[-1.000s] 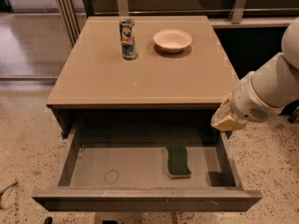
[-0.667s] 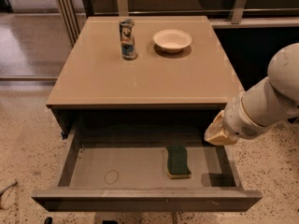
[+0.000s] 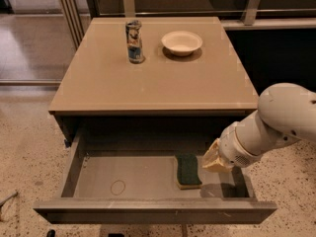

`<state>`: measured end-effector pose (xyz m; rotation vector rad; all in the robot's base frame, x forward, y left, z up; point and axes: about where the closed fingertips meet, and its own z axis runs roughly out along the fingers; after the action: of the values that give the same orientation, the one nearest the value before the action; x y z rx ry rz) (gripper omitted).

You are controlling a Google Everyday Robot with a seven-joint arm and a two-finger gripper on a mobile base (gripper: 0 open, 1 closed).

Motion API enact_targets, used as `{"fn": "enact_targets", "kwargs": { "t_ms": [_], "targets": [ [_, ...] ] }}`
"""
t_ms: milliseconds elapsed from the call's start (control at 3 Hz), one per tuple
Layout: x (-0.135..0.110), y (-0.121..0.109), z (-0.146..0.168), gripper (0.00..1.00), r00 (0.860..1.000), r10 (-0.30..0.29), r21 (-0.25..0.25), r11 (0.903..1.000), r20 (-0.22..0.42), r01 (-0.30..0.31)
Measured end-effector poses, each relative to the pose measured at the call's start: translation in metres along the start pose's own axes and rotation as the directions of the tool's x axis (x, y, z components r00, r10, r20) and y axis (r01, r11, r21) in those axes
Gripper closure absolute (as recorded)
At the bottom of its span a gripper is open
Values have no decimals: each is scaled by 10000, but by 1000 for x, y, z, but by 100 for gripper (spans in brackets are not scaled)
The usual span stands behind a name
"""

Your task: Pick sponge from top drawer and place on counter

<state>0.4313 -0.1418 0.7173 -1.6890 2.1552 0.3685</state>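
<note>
The sponge (image 3: pixel 188 171), dark green on top with a yellow layer below, lies flat on the floor of the open top drawer (image 3: pixel 123 174), right of its middle. My gripper (image 3: pixel 213 159) with pale yellow pads hangs over the drawer's right part, just right of the sponge and slightly above it, apart from it. The white arm reaches in from the right. The tan counter (image 3: pixel 163 78) is above the drawer.
A can (image 3: pixel 134 41) and a white bowl (image 3: pixel 181 42) stand at the back of the counter. A faint ring mark (image 3: pixel 117 187) shows on the drawer floor at the left. The drawer's front panel (image 3: pixel 153 213) runs along the bottom. Speckled floor surrounds the cabinet.
My gripper has moved down and to the left, from beside the counter's right edge into the drawer opening, close to the sponge. The sponge has not moved.
</note>
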Motion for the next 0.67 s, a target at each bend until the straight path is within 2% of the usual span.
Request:
{"fn": "enact_targets", "kwargs": {
  "t_ms": [333,667],
  "targets": [
    [0,1,17,72,9999,-48,-186,9998,132,51],
    [-1,0,28,50,9997,-112,-285,9995,221,118]
  ]
}}
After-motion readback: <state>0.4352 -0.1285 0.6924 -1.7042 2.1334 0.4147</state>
